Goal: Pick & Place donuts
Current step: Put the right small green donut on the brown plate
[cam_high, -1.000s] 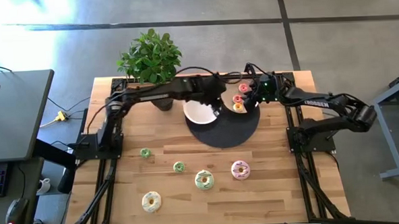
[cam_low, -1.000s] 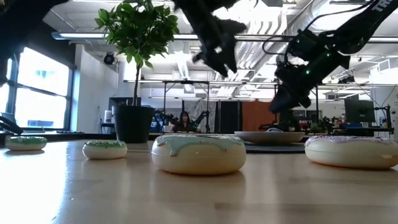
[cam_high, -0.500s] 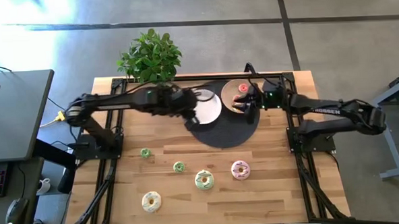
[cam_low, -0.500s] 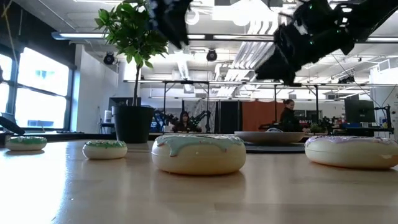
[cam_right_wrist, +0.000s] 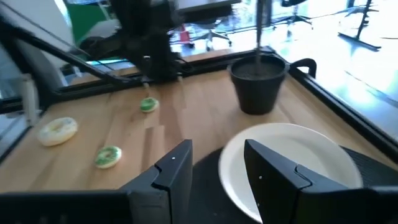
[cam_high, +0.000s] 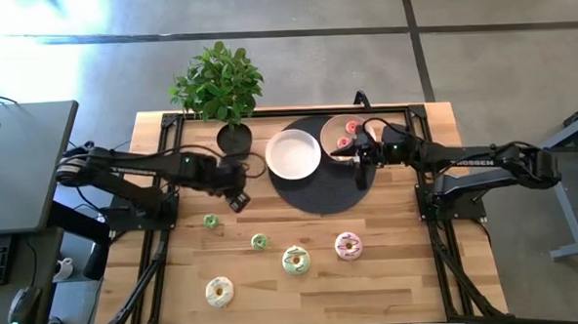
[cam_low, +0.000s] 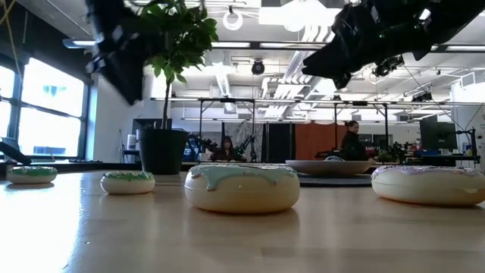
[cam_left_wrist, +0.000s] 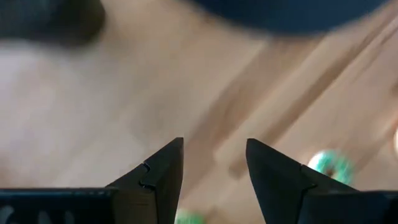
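Note:
Five donuts lie on the near half of the table: a tiny green one (cam_high: 210, 221), a second tiny green one (cam_high: 259, 241), a larger green-cream one (cam_high: 295, 260), a pink one (cam_high: 347, 245) and a pale yellow one (cam_high: 218, 291). Two tiny pink-red donuts (cam_high: 348, 135) lie on the brown plate (cam_high: 333, 129). My left gripper (cam_high: 237, 198) is open and empty (cam_left_wrist: 213, 165) above bare wood, left of the mat. My right gripper (cam_high: 347, 152) is open and empty (cam_right_wrist: 217, 165), raised beside the brown plate and facing the white plate (cam_right_wrist: 292, 162).
A white plate (cam_high: 294, 154) and the brown plate sit on a round black mat (cam_high: 319, 185). A potted plant (cam_high: 231, 135) stands at the far edge, left of the plates. People move in the room behind the table (cam_low: 352, 140).
My left gripper has swung away from above the white plate toward the table's left and near side, ending over bare wood. My right gripper has risen from the brown plate and shifted slightly toward the white plate.

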`<state>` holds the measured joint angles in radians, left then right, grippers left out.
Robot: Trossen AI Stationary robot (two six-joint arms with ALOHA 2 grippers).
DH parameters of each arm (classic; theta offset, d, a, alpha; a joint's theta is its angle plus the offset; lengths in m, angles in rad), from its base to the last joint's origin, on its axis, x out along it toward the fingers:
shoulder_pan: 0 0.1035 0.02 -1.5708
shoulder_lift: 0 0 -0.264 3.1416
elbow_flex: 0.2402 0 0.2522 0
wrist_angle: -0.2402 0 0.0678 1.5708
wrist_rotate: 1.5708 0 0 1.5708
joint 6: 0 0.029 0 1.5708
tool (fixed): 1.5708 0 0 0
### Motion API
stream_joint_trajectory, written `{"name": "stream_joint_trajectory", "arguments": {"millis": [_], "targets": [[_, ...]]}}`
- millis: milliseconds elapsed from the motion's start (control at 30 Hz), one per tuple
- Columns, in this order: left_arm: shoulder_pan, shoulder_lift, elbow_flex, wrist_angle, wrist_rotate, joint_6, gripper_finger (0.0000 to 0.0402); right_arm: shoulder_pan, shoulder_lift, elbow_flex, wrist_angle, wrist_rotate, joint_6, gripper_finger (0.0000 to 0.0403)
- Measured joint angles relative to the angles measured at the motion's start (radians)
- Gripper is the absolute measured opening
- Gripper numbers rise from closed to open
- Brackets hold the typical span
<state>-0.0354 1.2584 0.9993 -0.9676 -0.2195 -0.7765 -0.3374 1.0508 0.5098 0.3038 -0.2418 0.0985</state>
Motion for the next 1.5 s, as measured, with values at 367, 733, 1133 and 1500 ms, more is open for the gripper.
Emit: {"name": "stream_joint_trajectory", "arguments": {"millis": [367, 733, 1133, 1500], "targets": [[-0.072, 0.009, -0.216, 0.028, 0.189, -0.101, 0.0170, 0.000, 0.001, 0.000, -0.030, 0.094, -0.006, 0.0142], [-0.090, 0.034, -0.245, 0.019, 0.255, -0.220, 0.0170, 0.000, 0.001, 0.000, -0.031, 0.094, -0.013, 0.0142], [-0.156, 0.117, -0.244, 0.022, 0.209, -0.320, 0.0170, 0.000, 0.001, 0.000, -0.037, 0.093, -0.031, 0.0142], [-0.154, 0.167, -0.244, 0.107, 0.261, -0.231, 0.0170, 0.134, 0.187, 0.028, 0.213, 0.013, -0.069, 0.0129]]}}
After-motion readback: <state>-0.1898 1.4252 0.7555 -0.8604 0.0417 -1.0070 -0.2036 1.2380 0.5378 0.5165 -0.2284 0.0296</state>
